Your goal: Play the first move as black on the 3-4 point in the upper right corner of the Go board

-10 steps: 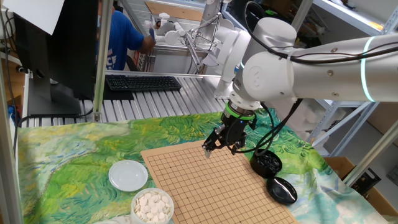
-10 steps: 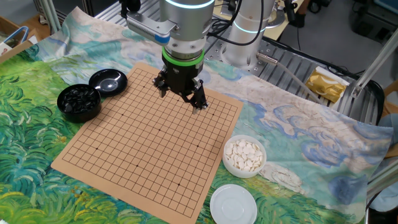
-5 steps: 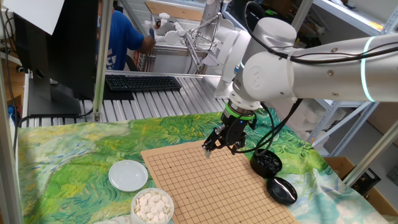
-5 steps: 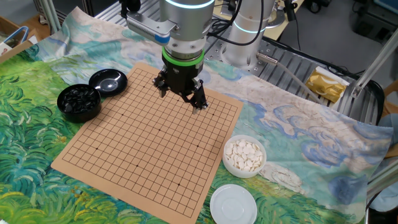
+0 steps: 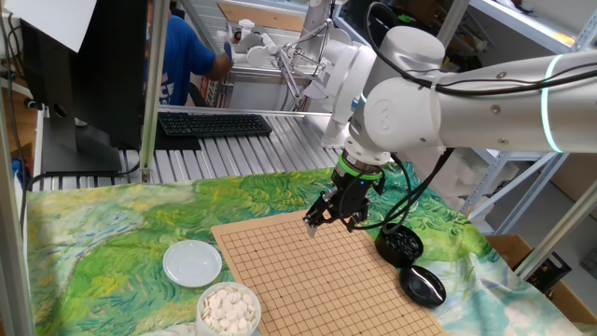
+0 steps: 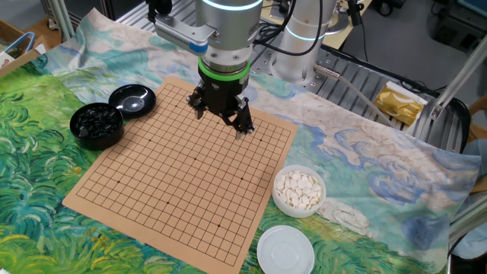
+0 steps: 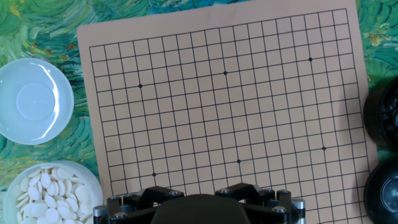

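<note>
The tan Go board point(image 6: 176, 190) lies on the painted cloth, and every crossing I can see on it is bare. It also shows in the hand view point(image 7: 217, 112). No single black stone is in view. Loose black stones fill a black bowl point(image 6: 97, 125) at the board's left corner, seen too in the one fixed view point(image 5: 399, 245). My gripper point(image 6: 241, 129) hangs well above the board's far edge point(image 5: 313, 225). Its fingertips are wide open and hold nothing. The hand view shows the dark hand housing point(image 7: 199, 208) and the open fingers on both sides of it.
A black lid point(image 6: 132, 100) lies beside the black bowl. A white bowl of white stones point(image 6: 299, 191) and a white lid point(image 6: 285, 250) sit off the board's right side. They also show in the hand view, the bowl point(image 7: 53, 193) and the lid point(image 7: 34, 99). A metal roller rack stands behind.
</note>
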`<state>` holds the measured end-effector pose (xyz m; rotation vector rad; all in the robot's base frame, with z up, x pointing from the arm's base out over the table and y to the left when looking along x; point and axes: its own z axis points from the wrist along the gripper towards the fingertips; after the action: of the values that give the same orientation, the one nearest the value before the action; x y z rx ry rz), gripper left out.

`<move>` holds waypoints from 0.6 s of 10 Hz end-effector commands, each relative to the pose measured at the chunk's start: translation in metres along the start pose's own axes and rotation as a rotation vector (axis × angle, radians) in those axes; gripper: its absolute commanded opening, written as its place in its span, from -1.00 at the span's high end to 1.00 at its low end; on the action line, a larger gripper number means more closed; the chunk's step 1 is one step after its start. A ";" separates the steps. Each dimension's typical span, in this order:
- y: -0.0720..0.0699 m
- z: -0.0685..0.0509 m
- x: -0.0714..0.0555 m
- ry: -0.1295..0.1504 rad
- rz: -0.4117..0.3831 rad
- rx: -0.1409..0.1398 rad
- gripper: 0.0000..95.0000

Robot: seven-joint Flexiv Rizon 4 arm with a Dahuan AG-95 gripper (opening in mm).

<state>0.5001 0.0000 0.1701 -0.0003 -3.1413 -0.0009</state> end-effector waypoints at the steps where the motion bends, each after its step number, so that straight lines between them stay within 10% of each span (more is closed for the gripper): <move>1: 0.000 0.000 0.000 0.111 0.304 0.053 1.00; 6: 0.000 0.000 0.000 0.114 0.306 0.050 1.00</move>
<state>0.5002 0.0001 0.1694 -0.2643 -3.0673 0.0429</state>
